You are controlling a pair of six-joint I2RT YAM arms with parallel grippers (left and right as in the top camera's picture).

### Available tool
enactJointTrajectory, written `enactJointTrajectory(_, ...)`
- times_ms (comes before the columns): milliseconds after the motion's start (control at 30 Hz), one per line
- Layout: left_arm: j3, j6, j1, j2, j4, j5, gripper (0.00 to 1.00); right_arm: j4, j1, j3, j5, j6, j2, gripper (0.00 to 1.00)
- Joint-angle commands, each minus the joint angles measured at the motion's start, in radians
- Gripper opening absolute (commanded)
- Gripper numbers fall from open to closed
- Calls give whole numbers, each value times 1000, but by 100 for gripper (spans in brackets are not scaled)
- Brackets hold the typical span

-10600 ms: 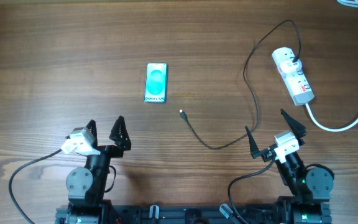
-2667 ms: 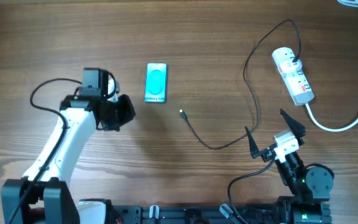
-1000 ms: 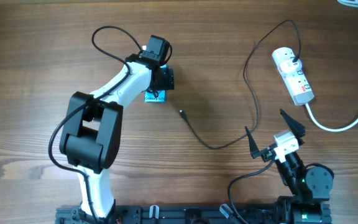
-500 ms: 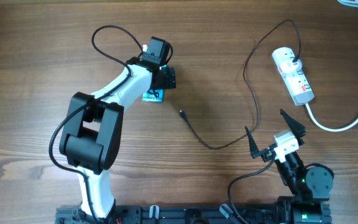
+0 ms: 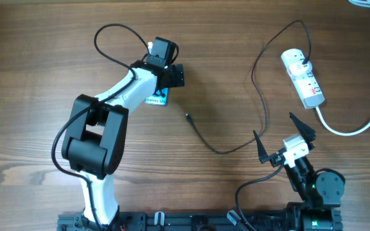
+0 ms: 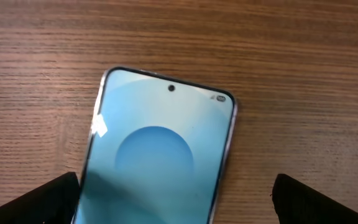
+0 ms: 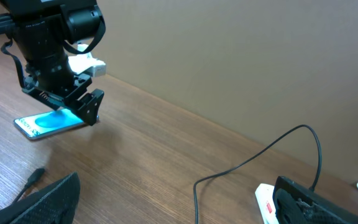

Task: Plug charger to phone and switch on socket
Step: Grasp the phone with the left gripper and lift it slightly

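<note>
The phone (image 5: 155,99) lies flat on the wooden table, screen up and slightly turned, mostly hidden under my left wrist. In the left wrist view its teal screen (image 6: 160,149) fills the space between my fingers. My left gripper (image 6: 179,202) is open, low over the phone, with one finger on each side; it also shows overhead (image 5: 174,76). The charger, a thin black cable (image 5: 223,151), ends in a small connector (image 5: 187,116) lying free to the right of the phone. The socket (image 5: 302,78) lies at the far right. My right gripper (image 5: 280,136) is open and empty near the front edge.
A thick white cord (image 5: 345,131) runs from the socket toward the right edge. The black cable loops out from the socket (image 7: 253,162). My left arm (image 5: 108,112) stretches across the left half of the table.
My left arm reached out from its rest to the phone. In the last second the phone slid a little toward the front left and turned under the gripper. The right arm has not moved.
</note>
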Motion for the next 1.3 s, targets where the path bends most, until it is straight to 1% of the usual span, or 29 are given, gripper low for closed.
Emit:
enactJointTrajectory(0, -15, 17, 21, 15, 13, -53, 100, 3, -1, -1, -12, 5, -5, 100)
enactJointTrajectory(67, -15, 16, 31, 15, 8, -45, 100, 3, -1, -1, -12, 5, -5, 100)
enactJointTrajectory(200, -19, 16, 31, 15, -22, 57, 100, 3, -1, -1, -12, 5, -5, 99)
enactJointTrajectory(300, -19, 15, 31, 15, -89, 98, 95, 3, -1, -1, -12, 5, -5, 100)
enactJointTrajectory(533, -19, 13, 31, 15, -266, 98, 86, 3, -1, -1, -12, 5, -5, 100)
enactJointTrajectory(567, -19, 13, 31, 15, -293, 98, 87, 3, -1, -1, -12, 5, -5, 100)
enactJointTrajectory(600, -19, 13, 31, 15, -300, 97, 90, 3, -1, -1, -12, 5, -5, 100)
enactJointTrajectory(633, -19, 13, 31, 15, -293, 97, 96, 3, -1, -1, -12, 5, -5, 100)
enactJointTrajectory(667, -19, 13, 31, 15, -276, 97, 100, 3, -1, -1, -12, 5, -5, 100)
enactJointTrajectory(800, -19, 17, 31, 15, -158, 86, 99, 3, -1, -1, -12, 5, -5, 100)
enactJointTrajectory(867, -19, 16, 31, 15, -141, 87, 91, 3, -1, -1, -12, 5, -5, 100)
enactJointTrajectory(900, -19, 14, 27, 15, -151, 91, 83, 3, -1, -1, -12, 5, -5, 100)
enactJointTrajectory(1000, -19, 12, 12, 15, -220, 91, 70, 3, -1, -1, -12, 5, -5, 100)
enactJointTrajectory(1033, -19, 12, 5, 15, -248, 96, 64, 3, -1, -1, -12, 5, -5, 100)
enactJointTrajectory(1067, -19, 12, -5, 15, -289, 118, 62, 3, -1, -1, -12, 5, -5, 100)
enactJointTrajectory(1100, -19, 12, -13, 15, -323, 131, 63, 3, -1, -1, -12, 5, -5, 100)
enactJointTrajectory(1200, -19, 11, -35, 15, -413, 135, 71, 3, -1, -1, -12, 5, -5, 100)
enactJointTrajectory(1233, -19, 11, -42, 15, -440, 135, 75, 3, -1, -1, -12, 5, -5, 100)
enactJointTrajectory(1267, -19, 8, -48, 15, -462, 135, 82, 3, -1, -1, -12, 5, -5, 100)
